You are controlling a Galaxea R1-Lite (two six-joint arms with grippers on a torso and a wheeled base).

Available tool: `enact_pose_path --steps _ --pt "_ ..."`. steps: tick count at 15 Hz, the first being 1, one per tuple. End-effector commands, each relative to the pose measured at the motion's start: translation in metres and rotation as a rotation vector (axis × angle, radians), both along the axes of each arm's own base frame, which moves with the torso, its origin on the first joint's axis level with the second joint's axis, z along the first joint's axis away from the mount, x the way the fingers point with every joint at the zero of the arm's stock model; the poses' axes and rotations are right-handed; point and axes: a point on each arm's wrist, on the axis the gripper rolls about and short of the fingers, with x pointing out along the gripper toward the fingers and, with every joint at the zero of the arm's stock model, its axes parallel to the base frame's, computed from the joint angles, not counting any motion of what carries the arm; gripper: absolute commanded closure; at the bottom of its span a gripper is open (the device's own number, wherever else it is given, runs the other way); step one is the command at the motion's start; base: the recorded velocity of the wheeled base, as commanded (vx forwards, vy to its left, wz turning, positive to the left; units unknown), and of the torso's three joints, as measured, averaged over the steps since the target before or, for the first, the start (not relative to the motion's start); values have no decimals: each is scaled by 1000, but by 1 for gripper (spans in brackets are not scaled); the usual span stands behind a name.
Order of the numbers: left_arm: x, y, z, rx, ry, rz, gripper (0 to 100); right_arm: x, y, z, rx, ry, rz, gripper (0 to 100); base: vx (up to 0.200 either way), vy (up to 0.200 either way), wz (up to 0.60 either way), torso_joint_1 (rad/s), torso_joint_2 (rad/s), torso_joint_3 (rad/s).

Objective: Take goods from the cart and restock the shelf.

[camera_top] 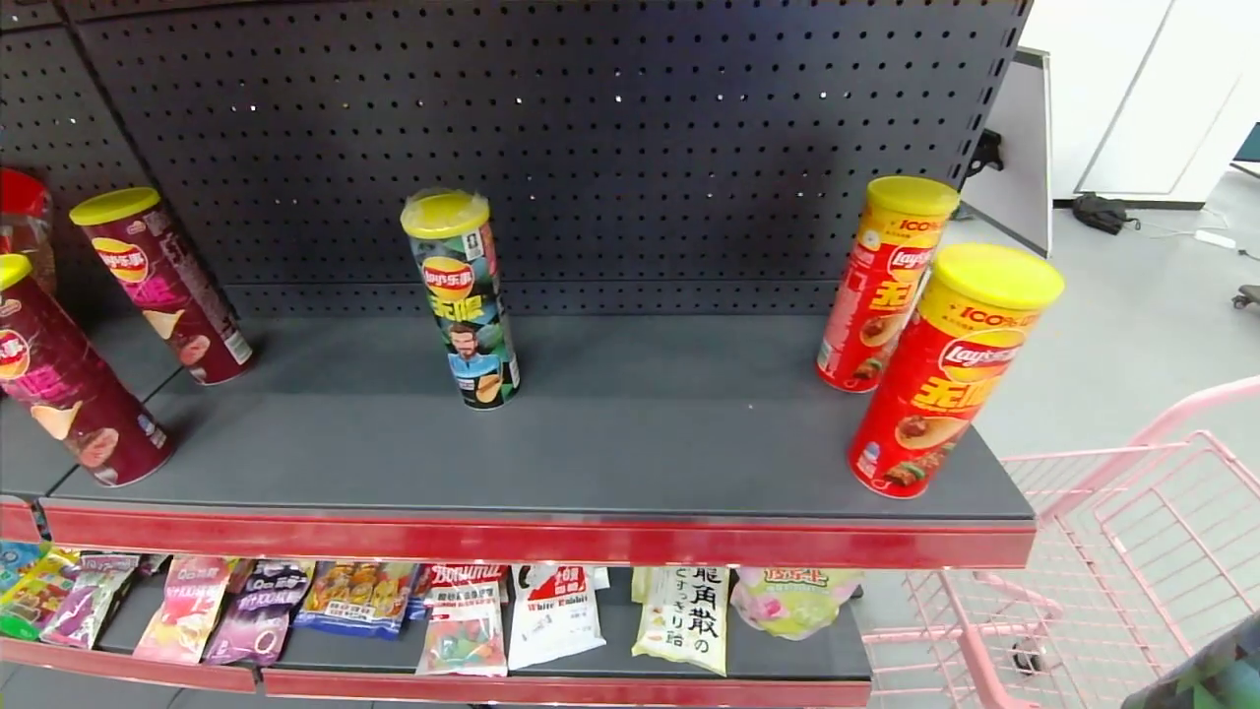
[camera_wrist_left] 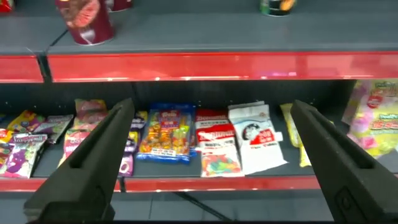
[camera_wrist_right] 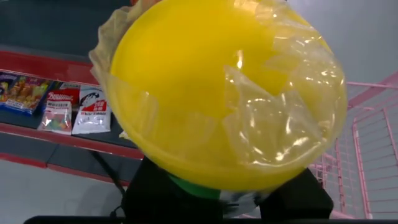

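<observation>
Chip can (camera_wrist_right: 230, 93), a cylinder with a dark green printed body and a yellow plastic lid under crumpled clear film, sits clamped in the black right gripper (camera_wrist_right: 227, 202), lid end towards the wrist camera. In the head view it shows at the near right corner, low, beside the pink wire cart (camera_top: 1196, 409) and apart from the shelf. The black left gripper (camera_wrist_left: 211, 112) is held level before the lower shelf (camera_top: 551, 684), its two long fingers (camera_wrist_left: 87, 162) spread wide with nothing between them.

The cart stands to the right of the shelving. The lower shelf, a grey deck with a red front strip, carries a row of flat snack bags (camera_top: 463, 615) in many colours, lying side by side. Above it, the upper shelf (camera_top: 640, 433), grey with the same red strip, holds upright tubes: two maroon cans (camera_top: 74, 379) with yellow lids at the left, one behind the other; one green can (camera_top: 463, 300) with a film-covered yellow lid standing alone near the middle, well apart from the rest; and two red cans (camera_top: 950, 374) with yellow lids at the right end, the front one near the shelf edge, the other just behind it. A dark perforated metal pegboard (camera_top: 591, 128) forms the back wall
</observation>
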Motion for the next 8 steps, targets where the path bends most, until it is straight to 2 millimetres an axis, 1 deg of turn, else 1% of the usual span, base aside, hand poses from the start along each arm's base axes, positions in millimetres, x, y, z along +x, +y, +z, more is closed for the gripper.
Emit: enact_pose_path --steps 1,3,8 --pt "0 0 0 0 2 -1 0 -14 -1 -13 3 -42 0 100 0 200 0 2 2 7" --pt "0 0 0 0 2 -1 0 -16 -1 -15 3 -51 6 100 0 200 0 7 7 -2" --pt "0 0 0 0 2 -1 0 -16 -1 -13 -1 -58 13 100 0 200 0 -2 2 2"
